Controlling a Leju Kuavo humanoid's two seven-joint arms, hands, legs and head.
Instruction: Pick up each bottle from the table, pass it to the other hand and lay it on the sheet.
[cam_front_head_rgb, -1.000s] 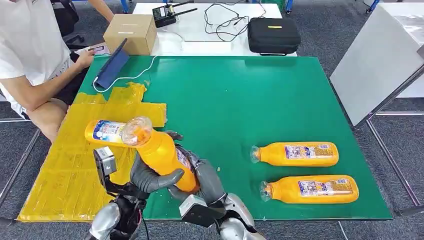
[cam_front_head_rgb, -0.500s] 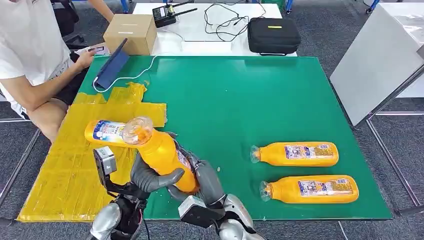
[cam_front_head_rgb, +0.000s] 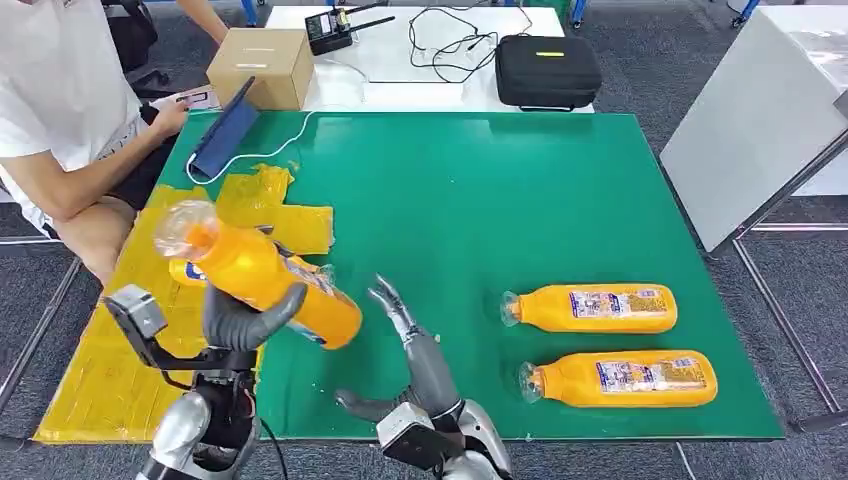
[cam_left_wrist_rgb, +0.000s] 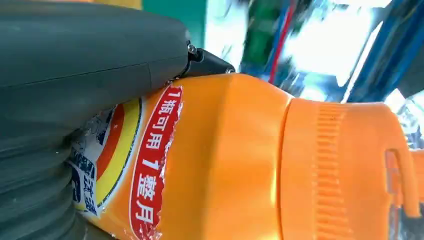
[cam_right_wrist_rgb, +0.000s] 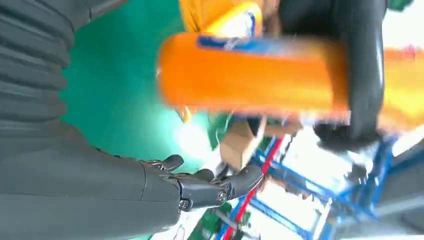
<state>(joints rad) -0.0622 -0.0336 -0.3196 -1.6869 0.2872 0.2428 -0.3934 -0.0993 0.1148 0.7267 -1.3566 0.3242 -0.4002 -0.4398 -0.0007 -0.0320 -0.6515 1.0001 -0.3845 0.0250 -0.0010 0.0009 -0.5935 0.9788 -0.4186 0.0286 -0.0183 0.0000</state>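
Orange bottle (cam_front_head_rgb: 262, 280) sits gripped in the left hand (cam_front_head_rgb: 245, 318) above the yellow sheet (cam_front_head_rgb: 120, 330), where another bottle (cam_front_head_rgb: 188, 271) seems to lie, while the right hand (cam_front_head_rgb: 405, 355) hangs empty, fingers spread, and two bottles (cam_front_head_rgb: 590, 308) wait on the green counter (cam_front_head_rgb: 500, 190).

Orange bottles and a yellow sheet on the green table

One bottle (cam_front_head_rgb: 262, 277) hangs tilted above the sheet (cam_front_head_rgb: 120, 330), another lies beneath it (cam_front_head_rgb: 186, 271); two more (cam_front_head_rgb: 590, 307) (cam_front_head_rgb: 620, 378) lie side by side, close together.
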